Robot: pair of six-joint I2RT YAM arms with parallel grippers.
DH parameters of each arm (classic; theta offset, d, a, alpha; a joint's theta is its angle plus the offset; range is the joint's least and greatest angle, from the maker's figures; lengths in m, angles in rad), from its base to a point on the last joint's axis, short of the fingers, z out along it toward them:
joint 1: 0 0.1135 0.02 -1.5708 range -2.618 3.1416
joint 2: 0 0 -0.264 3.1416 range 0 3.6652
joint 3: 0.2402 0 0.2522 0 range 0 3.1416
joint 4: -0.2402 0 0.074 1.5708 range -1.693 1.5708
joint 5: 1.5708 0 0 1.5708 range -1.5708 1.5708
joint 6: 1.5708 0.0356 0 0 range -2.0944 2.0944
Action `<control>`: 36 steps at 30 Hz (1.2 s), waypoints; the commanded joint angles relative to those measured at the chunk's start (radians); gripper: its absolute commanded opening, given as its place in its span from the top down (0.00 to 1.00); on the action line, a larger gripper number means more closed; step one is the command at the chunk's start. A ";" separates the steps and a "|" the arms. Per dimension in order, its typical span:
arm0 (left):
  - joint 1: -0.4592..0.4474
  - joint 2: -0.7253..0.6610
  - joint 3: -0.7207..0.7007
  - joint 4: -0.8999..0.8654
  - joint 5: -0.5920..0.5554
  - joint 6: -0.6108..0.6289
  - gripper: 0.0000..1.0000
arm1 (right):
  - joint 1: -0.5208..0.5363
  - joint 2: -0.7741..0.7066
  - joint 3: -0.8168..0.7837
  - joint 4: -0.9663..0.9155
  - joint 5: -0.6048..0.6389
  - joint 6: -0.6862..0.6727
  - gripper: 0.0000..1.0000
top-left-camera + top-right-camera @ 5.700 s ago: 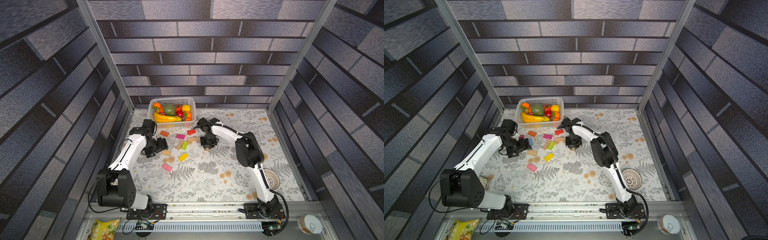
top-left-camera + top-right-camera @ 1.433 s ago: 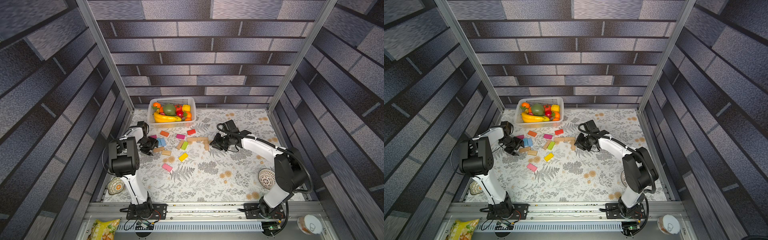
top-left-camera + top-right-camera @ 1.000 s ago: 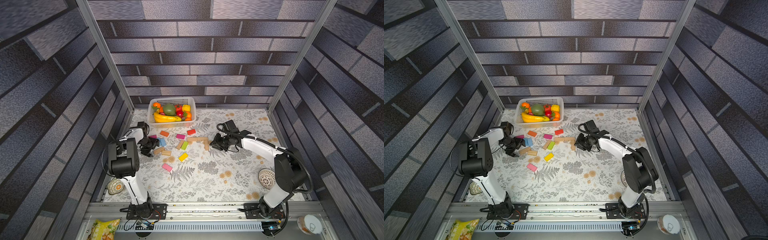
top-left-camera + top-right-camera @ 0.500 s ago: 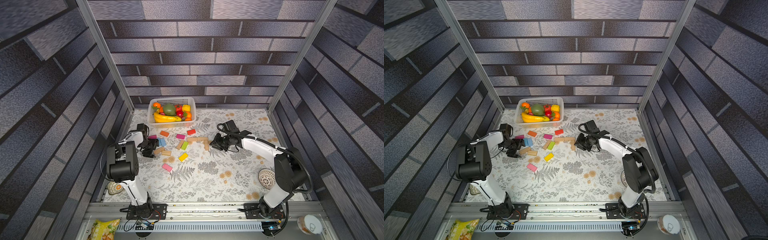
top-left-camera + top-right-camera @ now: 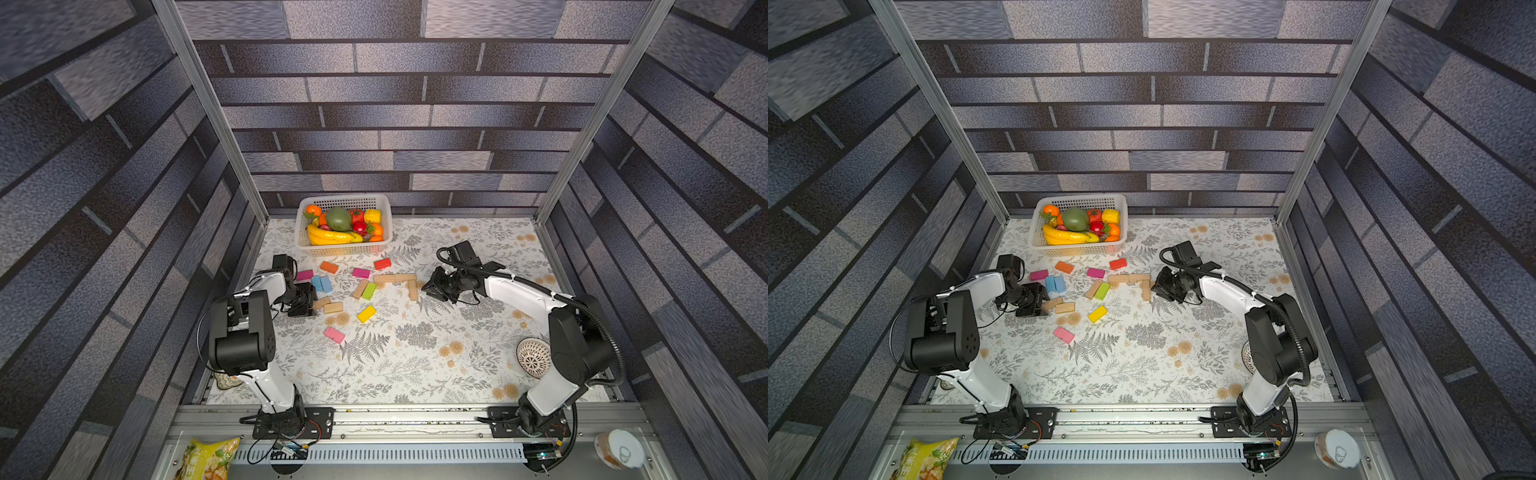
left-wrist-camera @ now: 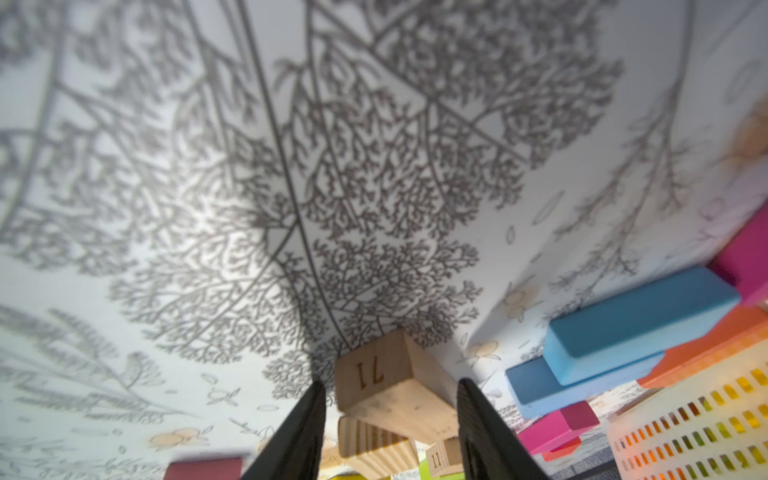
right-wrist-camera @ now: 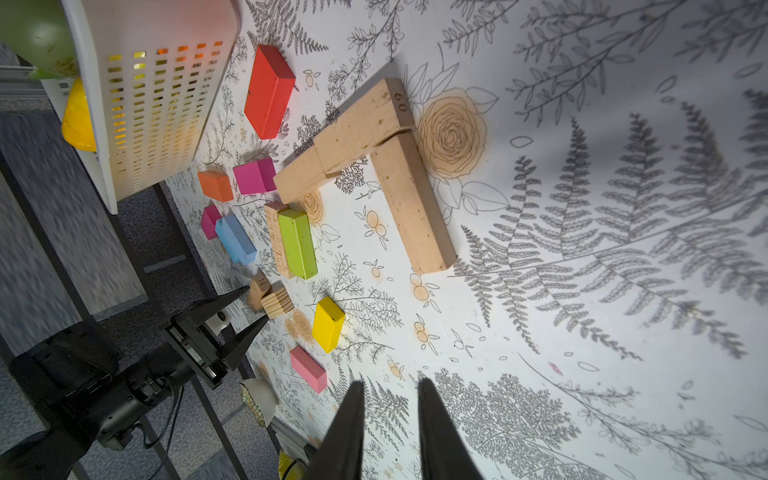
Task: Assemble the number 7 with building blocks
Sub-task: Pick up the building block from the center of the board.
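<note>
Top views: bar (image 5: 394, 278) crosswise; stem (image 5: 412, 290) perpendicular at right end

On the left wrist camera my left gripper (image 6: 390, 382) straddles a tan block (image 6: 399, 407), but I can't tell whether the fingers (image 6: 301, 436) touch it. That view's edge cuts off the fingers' bases, a reddish block (image 6: 203, 468) and the basket (image 6: 685, 419), and the mat (image 6: 83, 104) blurs toward the corners. In a top view the right arm (image 5: 1275, 345) hides most of a bowl (image 5: 1246, 359), and the snack bag (image 5: 928, 457) is cropped.
</note>
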State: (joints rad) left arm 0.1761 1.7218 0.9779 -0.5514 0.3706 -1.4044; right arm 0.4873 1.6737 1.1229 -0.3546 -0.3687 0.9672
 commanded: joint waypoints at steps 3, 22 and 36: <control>0.031 0.082 -0.077 -0.010 -0.108 0.028 0.58 | -0.009 -0.043 -0.005 -0.019 -0.008 -0.023 0.75; 0.168 -0.069 0.114 -0.132 -0.048 0.526 0.77 | -0.020 -0.132 0.104 -0.123 0.041 -0.213 0.57; -0.525 0.090 0.588 -0.377 -0.023 1.012 0.77 | -0.154 -0.291 0.026 -0.254 0.111 -0.243 0.57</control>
State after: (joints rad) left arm -0.2600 1.7393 1.5272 -0.8303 0.3332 -0.5190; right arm 0.3382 1.4052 1.1667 -0.5407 -0.2852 0.7383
